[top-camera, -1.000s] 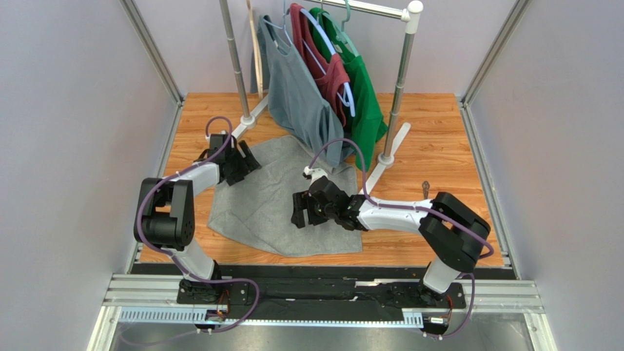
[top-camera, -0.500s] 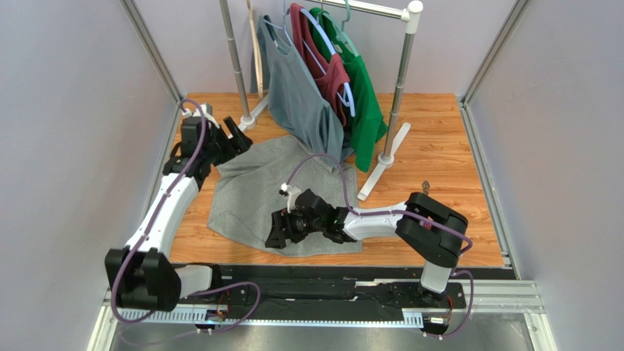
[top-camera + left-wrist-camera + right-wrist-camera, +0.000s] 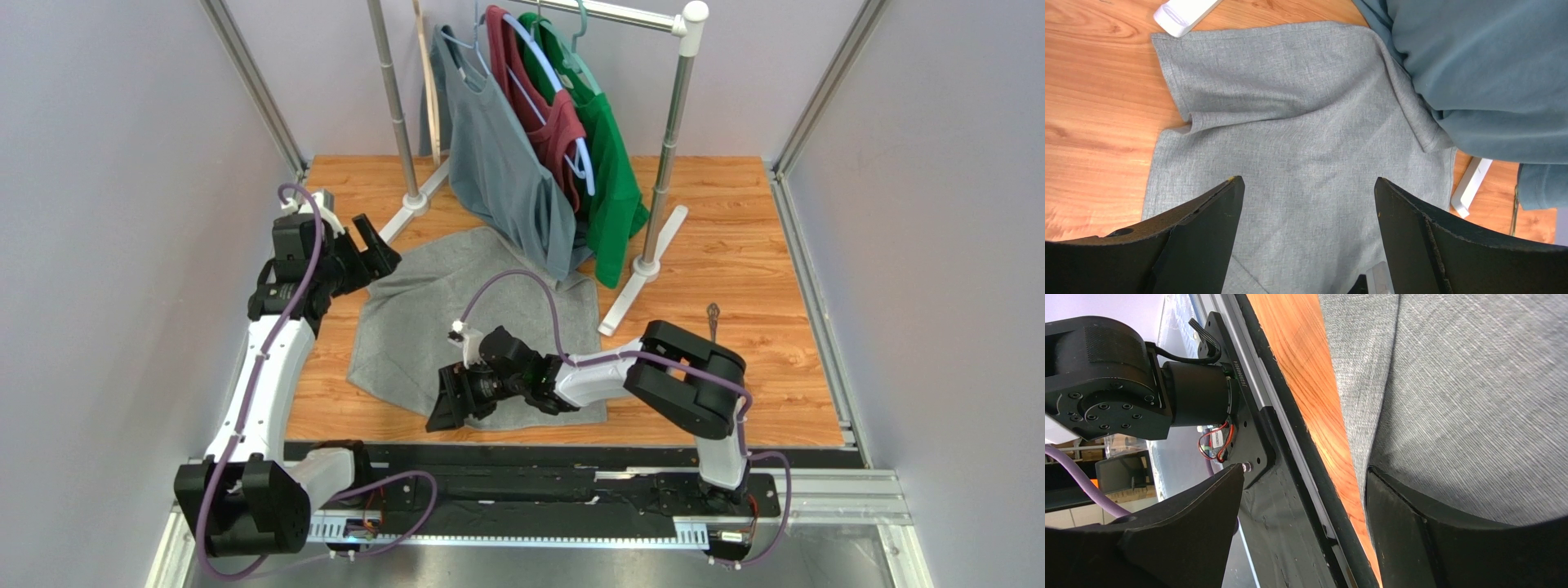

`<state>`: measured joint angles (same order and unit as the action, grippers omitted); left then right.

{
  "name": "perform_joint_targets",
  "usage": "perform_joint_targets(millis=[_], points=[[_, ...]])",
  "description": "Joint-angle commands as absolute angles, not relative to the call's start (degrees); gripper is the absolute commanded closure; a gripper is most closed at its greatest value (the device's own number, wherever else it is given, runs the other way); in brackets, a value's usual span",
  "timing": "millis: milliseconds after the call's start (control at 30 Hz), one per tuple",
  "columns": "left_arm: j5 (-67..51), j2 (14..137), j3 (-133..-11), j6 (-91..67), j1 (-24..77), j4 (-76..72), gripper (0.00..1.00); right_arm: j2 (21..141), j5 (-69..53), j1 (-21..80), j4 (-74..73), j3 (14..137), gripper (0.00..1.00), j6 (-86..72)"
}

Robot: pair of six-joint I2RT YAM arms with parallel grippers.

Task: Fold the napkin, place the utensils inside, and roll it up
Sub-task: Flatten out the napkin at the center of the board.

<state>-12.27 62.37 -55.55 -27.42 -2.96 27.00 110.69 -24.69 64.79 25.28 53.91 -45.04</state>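
The grey napkin [image 3: 411, 321] lies spread and wrinkled on the wooden table, with a small fold at its far left corner [image 3: 1223, 116]. My left gripper [image 3: 378, 249] is open and empty, held above the napkin's far left corner; in its wrist view the gripper [image 3: 1308, 184] looks down on the cloth [image 3: 1303, 153]. My right gripper [image 3: 442, 414] is open and empty at the napkin's near edge; in its wrist view the gripper [image 3: 1306, 478] has one finger [image 3: 1438, 539] against the cloth [image 3: 1475, 386]. A fork [image 3: 711, 319] lies on the table at the right, apart from the napkin.
A clothes rack stands at the back with a grey shirt [image 3: 497, 147], a maroon one [image 3: 552, 116] and a green one [image 3: 607, 135]; the grey shirt's hem rests on the napkin's far edge [image 3: 1475, 73]. White rack feet [image 3: 632, 284] lie on the table. The table's near rail [image 3: 1290, 435] is beside my right gripper.
My left arm stretched out and its gripper moved back and left off the napkin's far corner. My right gripper slid toward me and left across the napkin to its near edge.
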Motion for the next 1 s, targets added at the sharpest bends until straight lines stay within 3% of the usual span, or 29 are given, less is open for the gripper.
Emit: perform_joint_targets(millis=[0,433,967], points=[[-14.94,61.0,-55.99,-25.4,-4.74,26.72,0.13,112.59,-26.54,65.83,30.06,57.48,0.25,-46.85],[-17.22,60.21,-55.11,-25.49,-5.45,26.37,0.13,116.19,-26.28,67.5,27.86,63.89,0.25,-45.79],[-18.63,60.56,-53.96,-26.1,-5.45,26.46,0.13,115.23,-26.37,71.72,26.81,62.49,0.25,-42.45]])
